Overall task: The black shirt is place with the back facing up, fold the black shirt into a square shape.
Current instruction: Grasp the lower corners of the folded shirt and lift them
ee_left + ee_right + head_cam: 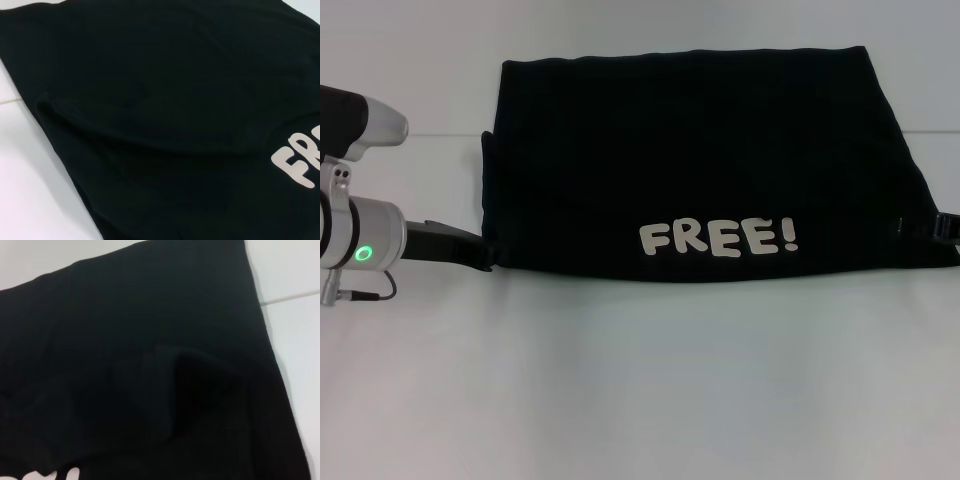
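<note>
- your large soft black fabric shirt (700,160) lies on the white table (640,400), already folded to a wide rectangle, "free!" lettering (718,239) up.
- still left: one fold to square it.
- left gripper (460,245) and right gripper (948,226) sit at its near corners; jaws: cannot tell.

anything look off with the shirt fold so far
The black shirt lies folded but wider than a square, its edges slanting outward toward the near side. The left gripper and right gripper sit at its near corners.
</note>
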`<control>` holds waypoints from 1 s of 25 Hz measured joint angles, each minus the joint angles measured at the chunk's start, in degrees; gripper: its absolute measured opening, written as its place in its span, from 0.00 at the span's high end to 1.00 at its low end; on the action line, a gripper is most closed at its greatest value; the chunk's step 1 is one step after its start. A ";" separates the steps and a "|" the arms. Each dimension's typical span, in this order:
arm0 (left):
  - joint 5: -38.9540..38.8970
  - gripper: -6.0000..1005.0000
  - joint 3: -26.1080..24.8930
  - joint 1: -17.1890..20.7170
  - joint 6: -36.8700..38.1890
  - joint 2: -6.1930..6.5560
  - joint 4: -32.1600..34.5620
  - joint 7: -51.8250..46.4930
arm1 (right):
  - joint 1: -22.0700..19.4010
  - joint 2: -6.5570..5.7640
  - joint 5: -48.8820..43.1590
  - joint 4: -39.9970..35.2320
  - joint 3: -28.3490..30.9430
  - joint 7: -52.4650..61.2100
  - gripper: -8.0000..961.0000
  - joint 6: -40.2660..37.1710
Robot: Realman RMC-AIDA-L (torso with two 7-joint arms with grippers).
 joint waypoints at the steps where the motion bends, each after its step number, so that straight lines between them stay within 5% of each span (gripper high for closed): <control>1: 0.02 0.99 0.00 -0.01 0.00 0.02 0.00 0.00 | 0.09 0.08 0.00 0.11 -0.09 0.00 0.17 0.14; 10: 0.08 0.99 0.00 0.00 -0.01 0.03 0.02 -0.07 | 0.42 0.56 0.14 -0.43 -0.21 -0.21 0.22 -0.84; 16: 0.08 0.99 0.00 -0.03 -0.01 0.01 0.02 -0.09 | 0.37 0.60 0.39 -0.66 -0.19 -0.28 0.46 -2.06; 19: 0.08 0.99 -0.04 -0.04 -0.18 0.01 -0.21 -0.09 | 0.05 0.60 0.40 -0.73 0.03 -0.33 0.70 -1.93; 25: 0.08 0.99 -0.13 -0.16 -0.40 0.01 -0.41 -0.09 | -0.90 0.80 0.44 -1.79 0.31 -0.57 0.83 -2.14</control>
